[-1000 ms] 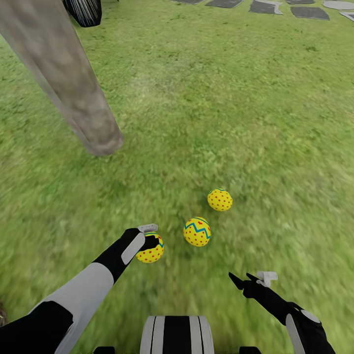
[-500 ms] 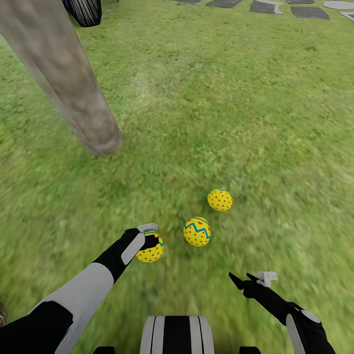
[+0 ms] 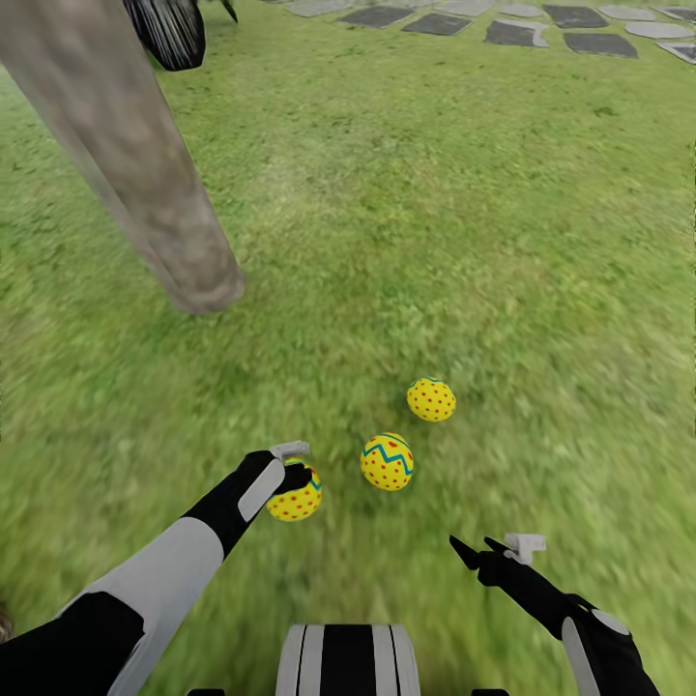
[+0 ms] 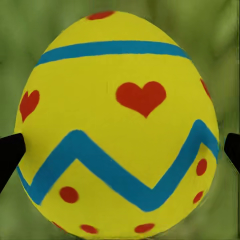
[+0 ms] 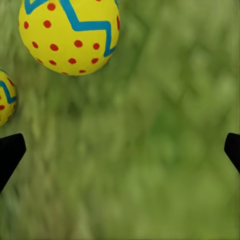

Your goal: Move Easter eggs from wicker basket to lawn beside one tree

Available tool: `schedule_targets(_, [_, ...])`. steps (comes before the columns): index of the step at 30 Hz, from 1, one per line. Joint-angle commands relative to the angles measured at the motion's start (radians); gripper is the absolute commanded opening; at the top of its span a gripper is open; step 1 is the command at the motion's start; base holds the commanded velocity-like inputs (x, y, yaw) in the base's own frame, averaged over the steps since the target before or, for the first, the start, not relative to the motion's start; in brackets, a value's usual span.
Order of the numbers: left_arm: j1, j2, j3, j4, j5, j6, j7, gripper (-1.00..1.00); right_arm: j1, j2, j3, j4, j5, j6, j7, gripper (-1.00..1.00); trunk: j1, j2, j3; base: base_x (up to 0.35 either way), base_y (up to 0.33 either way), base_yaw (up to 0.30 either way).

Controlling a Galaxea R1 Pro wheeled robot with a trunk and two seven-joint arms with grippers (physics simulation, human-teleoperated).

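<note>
Three Easter eggs lie on the lawn (image 3: pixel 503 222) near one tree (image 3: pixel 145 184), whose grey-brown trunk rises toward the lawn's far left. The nearest egg (image 3: pixel 295 498) sits between the fingers of the left hand (image 3: pixel 293 466), which is open around it; the left wrist view shows a gap between the egg and the right fingertip. A second egg (image 3: pixel 387 461) rests just beside it, a third egg (image 3: pixel 431 399) slightly farther out. The right hand (image 3: pixel 493 548) hovers open over bare grass. Grey stepping stones (image 3: pixel 512 29) line the far edge.
</note>
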Motion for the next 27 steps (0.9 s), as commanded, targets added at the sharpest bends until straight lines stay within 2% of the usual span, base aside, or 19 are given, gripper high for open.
schedule_targets(1, [-0.001,0.001,-0.005,-0.001,0.011,0.001,0.010,1.00,0.000,0.000,-0.002,0.000,-0.009,0.009,0.003,1.00,-0.001,0.000,0.003,0.000,0.000,0.000])
schedule_targets(27, [-0.001,0.001,-0.005,-0.001,0.011,0.001,0.010,1.00,0.000,-0.001,-0.002,0.000,-0.009,0.009,0.004,1.00,-0.012,0.006,0.104,0.000,0.000,0.000])
